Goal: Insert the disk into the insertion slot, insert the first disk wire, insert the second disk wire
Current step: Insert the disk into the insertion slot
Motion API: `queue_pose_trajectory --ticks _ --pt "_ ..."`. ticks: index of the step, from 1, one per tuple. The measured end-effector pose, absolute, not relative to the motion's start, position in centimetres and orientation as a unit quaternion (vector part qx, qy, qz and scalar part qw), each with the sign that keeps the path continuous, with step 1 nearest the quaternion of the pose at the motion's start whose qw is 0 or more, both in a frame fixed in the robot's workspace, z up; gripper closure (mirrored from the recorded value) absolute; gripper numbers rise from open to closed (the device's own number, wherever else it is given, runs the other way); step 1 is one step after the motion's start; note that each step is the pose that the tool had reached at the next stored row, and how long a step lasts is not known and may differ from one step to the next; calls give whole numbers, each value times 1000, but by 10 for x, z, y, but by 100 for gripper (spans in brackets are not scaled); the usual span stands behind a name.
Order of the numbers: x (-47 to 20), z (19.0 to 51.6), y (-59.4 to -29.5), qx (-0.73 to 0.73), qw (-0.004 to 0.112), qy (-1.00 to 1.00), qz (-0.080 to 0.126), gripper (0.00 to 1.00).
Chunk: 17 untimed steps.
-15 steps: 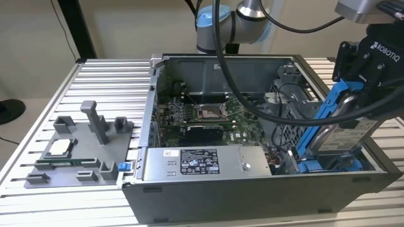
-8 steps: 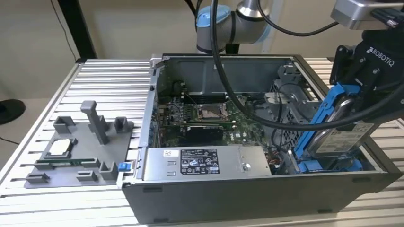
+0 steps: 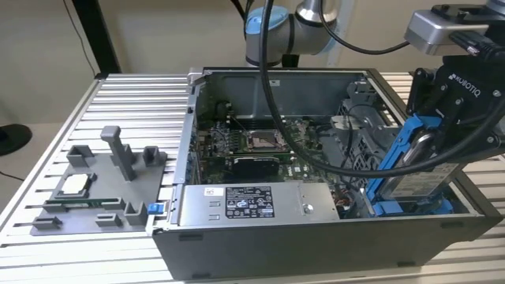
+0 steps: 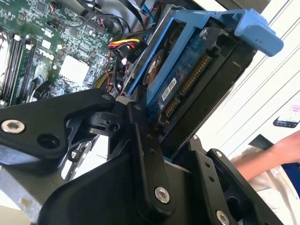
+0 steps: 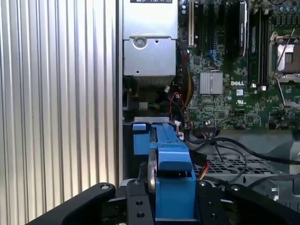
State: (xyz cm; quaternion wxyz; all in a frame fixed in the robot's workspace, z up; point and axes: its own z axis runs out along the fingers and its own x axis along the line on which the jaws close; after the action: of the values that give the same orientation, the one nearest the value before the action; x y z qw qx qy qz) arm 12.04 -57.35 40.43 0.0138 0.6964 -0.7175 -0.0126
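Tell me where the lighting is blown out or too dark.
Exterior view: the case interior sits in shade, the table is bright. Second wrist view: the table behind the disk is washed out white. First wrist view: even light on the board.

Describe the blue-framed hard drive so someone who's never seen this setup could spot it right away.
Find the open grey computer case on the ribbed metal table. At its end on the exterior view's right, the black gripper holds the silver hard drive in a bright blue plastic frame, steeply tilted. The grey power-supply box nearby has no blue frame.
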Motion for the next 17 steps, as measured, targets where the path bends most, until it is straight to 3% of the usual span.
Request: queue_pose_trajectory --ticks 15,16,17 --pt "120 389 -573 696 14 -718 -13 100" --pt "120 389 -574 696 14 -718 -12 0" --pt "120 389 -573 696 14 -718 -13 0"
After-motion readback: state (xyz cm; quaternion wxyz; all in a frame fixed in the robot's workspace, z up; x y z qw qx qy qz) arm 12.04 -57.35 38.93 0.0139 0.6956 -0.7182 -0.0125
